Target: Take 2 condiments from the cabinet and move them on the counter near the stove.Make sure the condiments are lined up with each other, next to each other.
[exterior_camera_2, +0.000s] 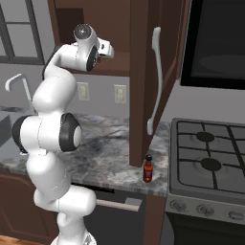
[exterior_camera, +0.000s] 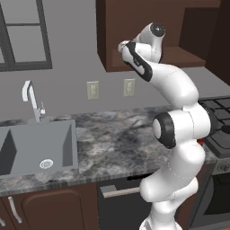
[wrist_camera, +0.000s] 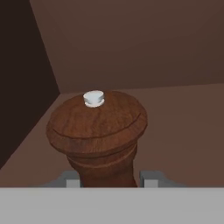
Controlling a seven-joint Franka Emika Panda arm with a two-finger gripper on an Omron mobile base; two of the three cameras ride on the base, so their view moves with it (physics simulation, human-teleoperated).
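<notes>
A brown wooden pepper mill [wrist_camera: 97, 127] with a small white knob stands upright on the shelf of the dark cabinet [exterior_camera: 134, 27], near its back corner. My gripper [wrist_camera: 111, 179] is shut on the mill's narrow stem, one fingertip [wrist_camera: 72, 179] on each side. In both base views the arm reaches up into the cabinet [exterior_camera_2: 119, 62]. The red sauce bottle [exterior_camera_2: 148, 168] with its black cap stands upright on the marble counter [exterior_camera_2: 110, 153], close to the left edge of the black stove [exterior_camera_2: 210, 158].
The cabinet's open door [exterior_camera_2: 143, 72] with a long pale handle hangs down just above the sauce bottle. A grey sink [exterior_camera: 36, 148] with a faucet [exterior_camera: 31, 101] lies to the left. A dark microwave [exterior_camera_2: 215, 43] hangs over the stove.
</notes>
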